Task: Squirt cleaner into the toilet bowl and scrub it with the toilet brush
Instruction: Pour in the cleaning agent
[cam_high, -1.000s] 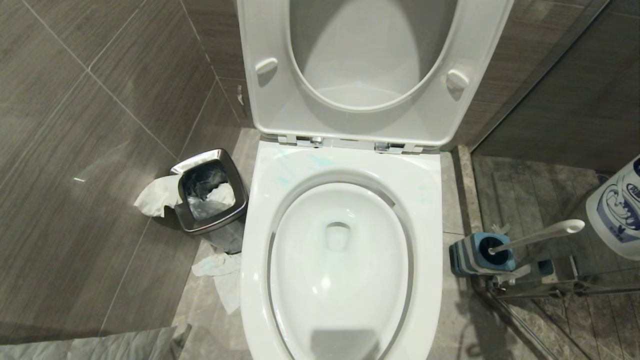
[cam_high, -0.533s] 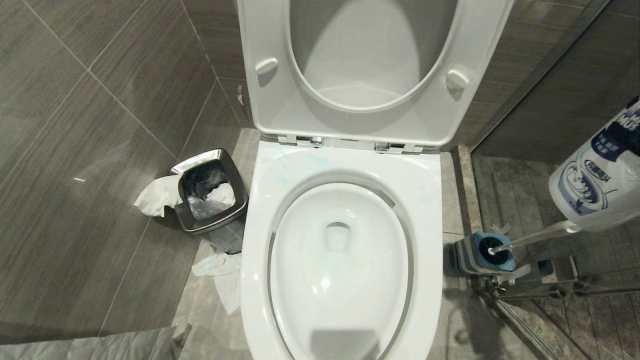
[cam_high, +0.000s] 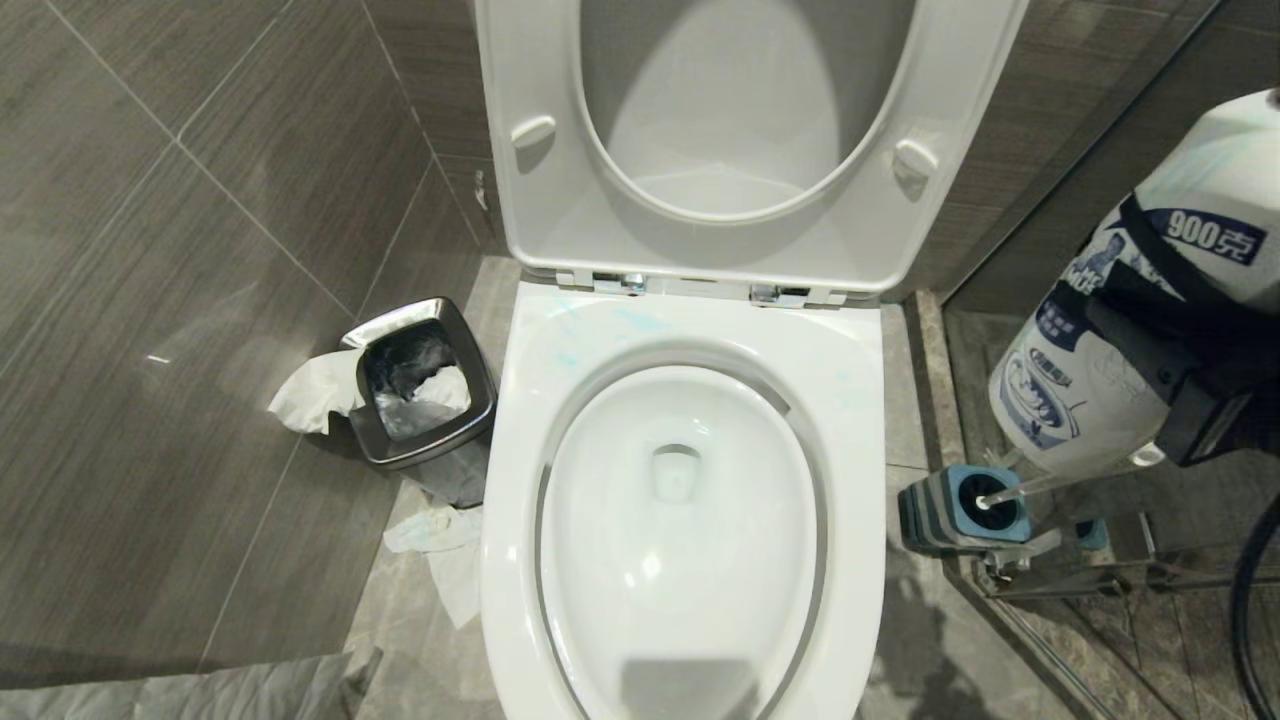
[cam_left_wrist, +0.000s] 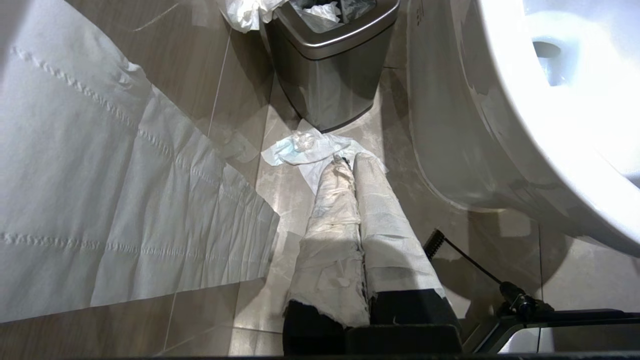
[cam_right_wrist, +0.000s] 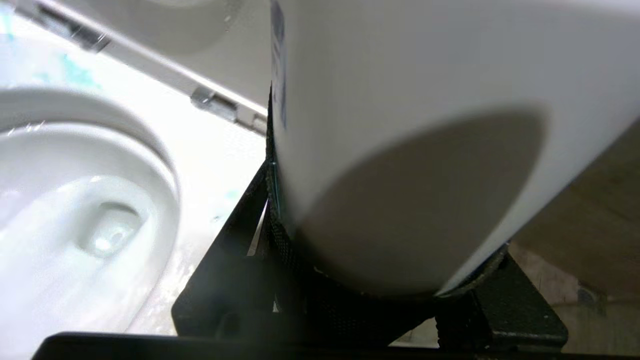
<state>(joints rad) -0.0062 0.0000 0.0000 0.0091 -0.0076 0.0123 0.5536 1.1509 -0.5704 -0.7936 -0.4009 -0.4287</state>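
Right pincer (cam_high: 1150, 345) has carried the white cleaner bottle (cam_high: 1090, 370) up and in beside the toilet bowl (cam_high: 690, 340), clamped on it. Left pincer (cam_left_wrist: 350, 170) closed, empty, near floor.

The bin (cam_high: 420, 395) stands left of the toilet bowl (cam_high: 680, 520); the brush holder (cam_high: 965, 508) stands right, below a bottle (cam_high: 1100, 350).

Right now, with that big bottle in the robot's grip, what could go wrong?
1. The right gripper holds the bottle off to the bowl's side, so an early squirt may hit the floor.
2. The bottle hangs just above the brush and could knock it over.
3. Paper on the floor could soak up spills.
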